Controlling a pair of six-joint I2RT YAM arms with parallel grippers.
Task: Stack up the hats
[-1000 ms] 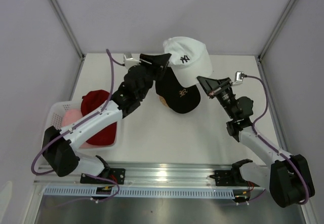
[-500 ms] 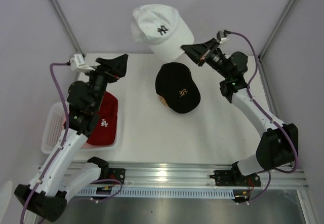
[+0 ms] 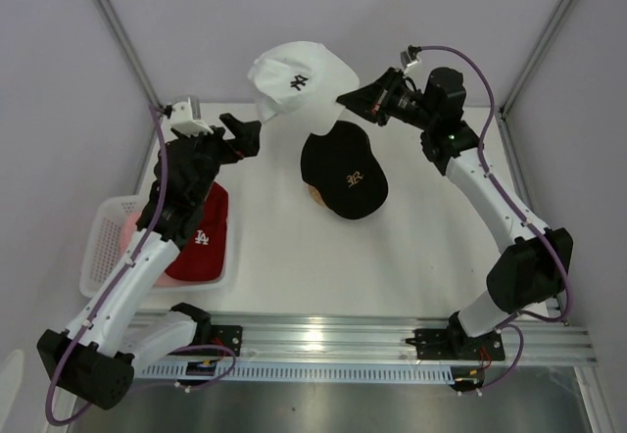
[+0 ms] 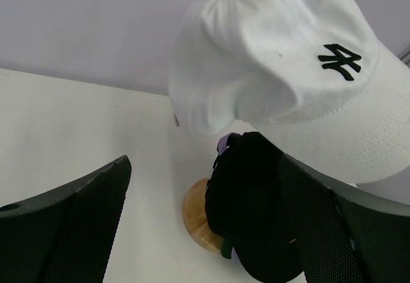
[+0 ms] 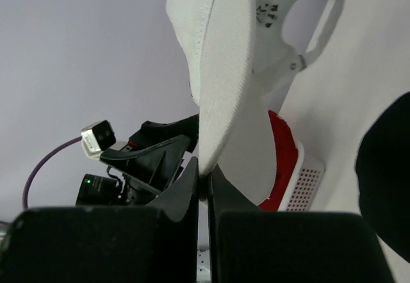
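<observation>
White table (image 3: 411, 257) is carrying a black cap (image 3: 343, 173) near its far edge. Above it, the right tool (image 3: 345, 99) is gripping a white cap (image 3: 294, 85) by its brim, while the left tool (image 3: 245, 131) is hanging open.

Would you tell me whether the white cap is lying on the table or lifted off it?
Lifted: the white cap hangs clear of the table, its brim pinched in the shut right gripper.

White cap (image 3: 315, 105), black logo (image 3: 297, 82); black cap (image 3: 336, 152), gold logo (image 3: 355, 177); red cap (image 3: 189, 263), white logo (image 3: 203, 238); white mesh basket (image 3: 98, 249).
</observation>
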